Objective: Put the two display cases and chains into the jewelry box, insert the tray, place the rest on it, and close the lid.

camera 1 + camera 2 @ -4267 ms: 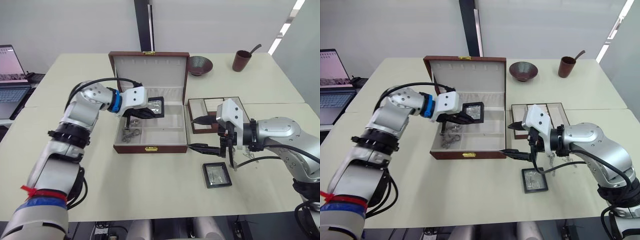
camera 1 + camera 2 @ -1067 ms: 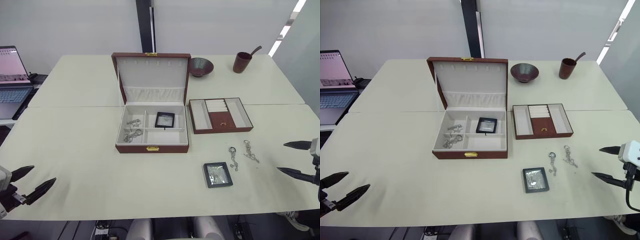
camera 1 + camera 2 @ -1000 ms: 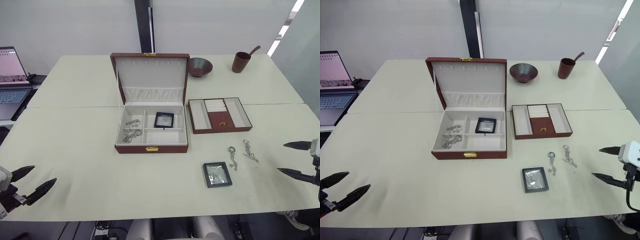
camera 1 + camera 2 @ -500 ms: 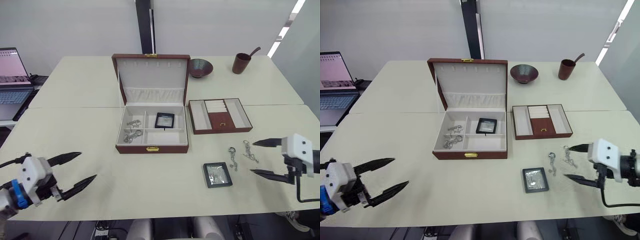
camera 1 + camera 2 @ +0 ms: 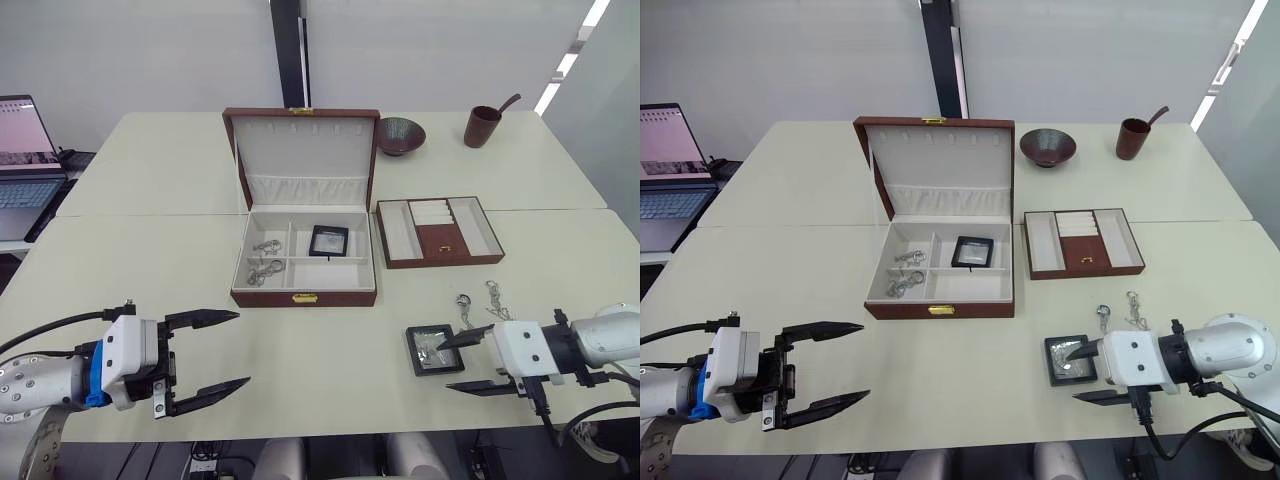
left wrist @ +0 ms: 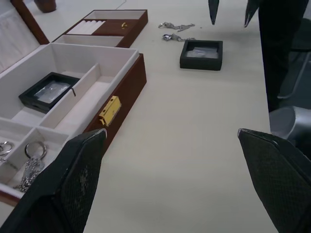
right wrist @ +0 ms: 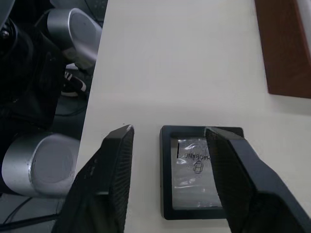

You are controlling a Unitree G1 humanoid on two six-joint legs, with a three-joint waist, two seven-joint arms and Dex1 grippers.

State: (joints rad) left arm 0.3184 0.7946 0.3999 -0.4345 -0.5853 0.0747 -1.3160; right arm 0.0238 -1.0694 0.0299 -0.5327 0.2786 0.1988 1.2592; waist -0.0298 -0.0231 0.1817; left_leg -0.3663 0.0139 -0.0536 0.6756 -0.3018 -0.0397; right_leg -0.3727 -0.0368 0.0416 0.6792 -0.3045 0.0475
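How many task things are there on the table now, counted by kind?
Display cases: 2, one in the jewelry box, one on the table.
Chains: 4, two in the jewelry box, two on the table.
Jewelry box: 1.
Tray: 1.
Total: 8.

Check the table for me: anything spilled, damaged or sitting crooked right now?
Nothing stands out. The jewelry box stands open and square with one display case flat inside; the other display case lies flat on the table by the closing right gripper. The tray sits level.
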